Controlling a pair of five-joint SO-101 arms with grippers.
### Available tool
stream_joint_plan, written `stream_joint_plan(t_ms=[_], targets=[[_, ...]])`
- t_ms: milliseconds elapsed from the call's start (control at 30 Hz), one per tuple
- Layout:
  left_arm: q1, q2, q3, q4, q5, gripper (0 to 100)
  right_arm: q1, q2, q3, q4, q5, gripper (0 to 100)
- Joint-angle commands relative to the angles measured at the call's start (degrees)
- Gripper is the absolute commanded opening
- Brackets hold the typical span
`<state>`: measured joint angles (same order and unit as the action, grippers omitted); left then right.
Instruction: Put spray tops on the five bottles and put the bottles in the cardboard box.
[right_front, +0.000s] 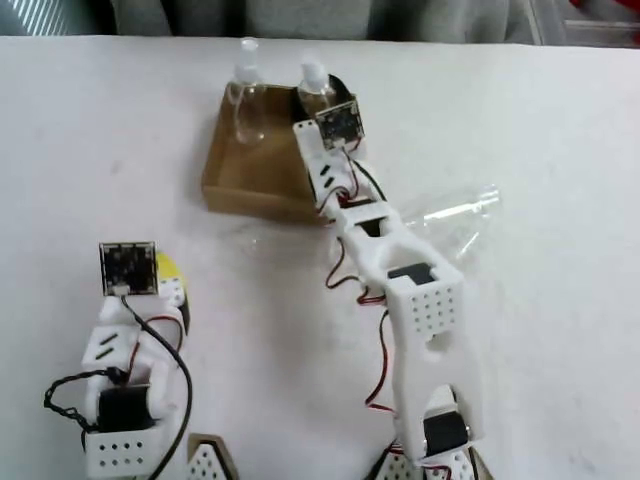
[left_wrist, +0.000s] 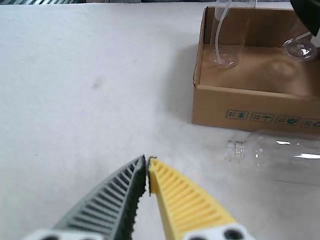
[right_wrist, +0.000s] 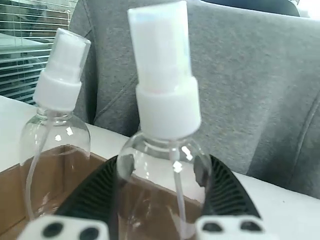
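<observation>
While the left pincer (left_wrist: 148, 165) sits nearest, tips shut tight w/ nothing btwn them, an uncapped bottle (left_wrist: 275, 155) lies past it on its side on the counter (left_wrist: 75, 100). Its neck is open, and it's near the cardboard box (left_wrist: 240, 102), just in front of it. Farther on, at the box's far right, the right pincer (right_wrist: 165, 162) is closed round the shoulder of an upright capped bottle (right_wrist: 150, 155). A second capped bottle (right_wrist: 52, 130) stands to its left. Bottles look empty, thin clear plastic: prob. v. light, slick, squashy & quick to roll. Best grip approx mid-body or shoulder, gentle squeeze, not the spray top.
</observation>
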<state>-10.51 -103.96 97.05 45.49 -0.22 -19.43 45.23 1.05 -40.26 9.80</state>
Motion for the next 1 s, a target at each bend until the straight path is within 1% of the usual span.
stream_joint_plan(t_ms=[0,600,833,967], targets=[[0.92,-0.75,-0.09,0.35,-0.35,3,1.01,-1.01,-3.16,2.42,0.18,3.7],[0.92,-0.75,-0.09,0.44,-0.35,3,2.24,-0.22,-4.31,4.35,0.18,3.7],[0.92,-0.75,-0.09,0.44,-0.35,3,2.77,6.11,-12.31,7.96,0.18,3.7],[0.92,-0.75,-0.09,0.44,-0.35,3,2.86,6.9,-13.27,8.66,0.18,3.7]])
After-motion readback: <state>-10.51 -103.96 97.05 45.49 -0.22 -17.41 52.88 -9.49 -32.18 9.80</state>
